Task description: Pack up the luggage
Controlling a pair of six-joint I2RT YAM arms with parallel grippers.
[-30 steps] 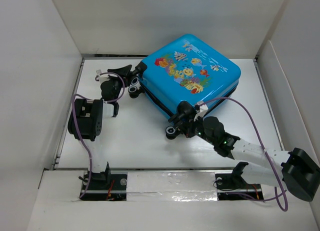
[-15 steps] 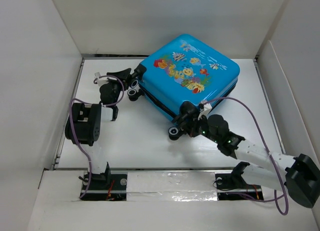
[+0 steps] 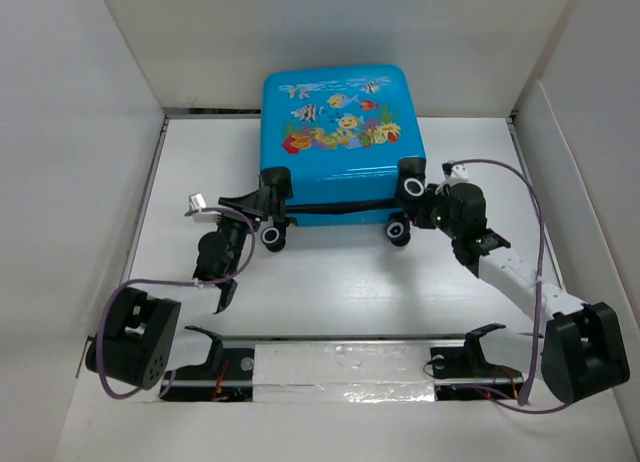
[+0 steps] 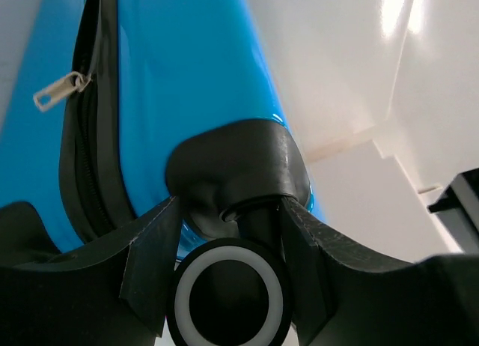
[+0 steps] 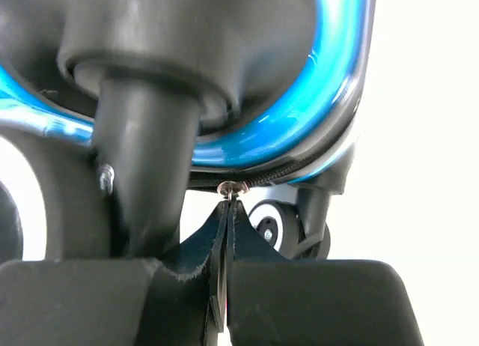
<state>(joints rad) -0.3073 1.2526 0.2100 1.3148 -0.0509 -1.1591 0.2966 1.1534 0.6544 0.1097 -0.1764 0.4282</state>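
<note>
Clamping the suitcase's [image 3: 335,132] 7 o'clock wheel [image 4: 228,301], the left gripper [image 4: 230,211] is half-spread. The suitcase lies closed at the table's [image 3: 330,292] 12 o'clock. The right gripper [image 5: 228,211], pinched tight on the 5 o'clock zip pull [image 5: 228,187], could slip off under a skewed tug.

The luggage [image 3: 335,132] has a hard plastic shell, bright blue, smooth and highly glossy, with a printed picture on its top face; its zip band [image 4: 90,159] is black cloth, matt, with a pale pull tab [image 4: 60,91] of dull finish. The wheel housing [image 4: 239,162] is smooth black plastic with a soft sheen, the wheel [image 4: 228,301] matt black with a white ring. The left gripper [image 4: 230,204] and right gripper [image 5: 228,207] have fingers [image 4: 150,260] of matt black plastic. The table [image 3: 330,292] is matt white; the tape [image 3: 340,367] along its near edge is shiny and wrinkled; the cables [image 3: 520,237] have smooth purple sheaths
</note>
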